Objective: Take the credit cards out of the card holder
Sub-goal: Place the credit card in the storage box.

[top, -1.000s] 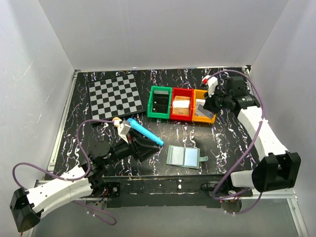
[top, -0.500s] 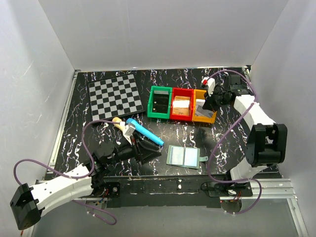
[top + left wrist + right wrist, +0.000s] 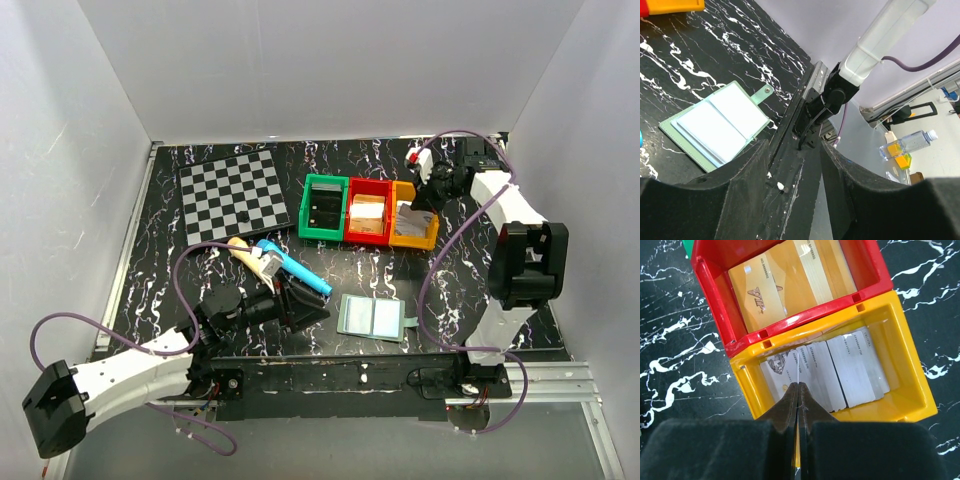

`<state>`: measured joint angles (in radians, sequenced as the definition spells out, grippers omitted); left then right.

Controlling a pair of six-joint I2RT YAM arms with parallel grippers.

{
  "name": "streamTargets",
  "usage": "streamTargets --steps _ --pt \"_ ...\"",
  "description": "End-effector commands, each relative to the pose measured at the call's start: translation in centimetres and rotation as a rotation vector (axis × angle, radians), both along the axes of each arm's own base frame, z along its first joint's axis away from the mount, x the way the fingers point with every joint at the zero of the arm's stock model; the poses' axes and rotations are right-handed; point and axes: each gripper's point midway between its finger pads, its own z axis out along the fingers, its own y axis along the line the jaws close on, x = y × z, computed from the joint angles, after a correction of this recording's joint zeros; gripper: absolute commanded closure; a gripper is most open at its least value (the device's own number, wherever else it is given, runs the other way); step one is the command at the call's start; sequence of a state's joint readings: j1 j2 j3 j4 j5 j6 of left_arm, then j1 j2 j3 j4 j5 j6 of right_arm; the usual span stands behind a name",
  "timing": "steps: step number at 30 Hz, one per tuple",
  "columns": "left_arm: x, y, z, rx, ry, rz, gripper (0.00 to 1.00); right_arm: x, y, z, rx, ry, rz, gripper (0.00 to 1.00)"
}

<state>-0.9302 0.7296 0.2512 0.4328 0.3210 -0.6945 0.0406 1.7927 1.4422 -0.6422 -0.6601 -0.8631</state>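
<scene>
the card holder (image 3: 372,317) lies open and flat on the counter (image 3: 350,265), low and centre in the top view. its two pale panels face up and its small tab (image 3: 410,322) points toward the right of the frame. in the left wrist view the panel at the left shows stepped pale edges. i take these to be credit cards (image 3: 692,125) tucked in a pocket; how many i cannot tell.

the left end effector (image 3: 312,306) sits just left of the holder, well above the counter, with its fingers apart and nothing between them. the right end effector (image 3: 797,399) is at the upper right of the top view, over the yellow bin (image 3: 880,412). its fingers are pressed together and a thin card shows edge-on at their tips. loose cards (image 3: 850,367) lie in that bin, and gold cards (image 3: 765,290) lie in the red bin (image 3: 810,317) beside it.

the cards should be light, thin, stiff and slick. seated flush in a pocket, they offer little to grip. the holder looks light and soft, so it would likely slide or lift with a card unless pinned. the best hold is probably the exposed edge of a card, pinched thin and drawn along the pocket while the other arm presses on the far panel. the risks are catching the pocket lip or taking two cards at once.
</scene>
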Motion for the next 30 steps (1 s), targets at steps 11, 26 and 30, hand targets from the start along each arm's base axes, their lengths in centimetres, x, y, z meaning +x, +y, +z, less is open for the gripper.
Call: streamTargets --steps 11,26,30 --pt "0.0 -0.3 0.0 0.005 -0.001 -0.017 0.56 -0.4 0.9 -2.2 -0.046 0.017 0.157 0.99" --pt "0.0 -0.3 -0.9 0.026 0.011 -0.021 0.55 -0.3 1.1 -4.8 -0.179 0.050 0.191 0.99" --pt "0.0 -0.1 -1.0 0.022 0.010 -0.011 0.54 -0.2 1.3 -5.0 -0.189 0.053 0.189 0.99"
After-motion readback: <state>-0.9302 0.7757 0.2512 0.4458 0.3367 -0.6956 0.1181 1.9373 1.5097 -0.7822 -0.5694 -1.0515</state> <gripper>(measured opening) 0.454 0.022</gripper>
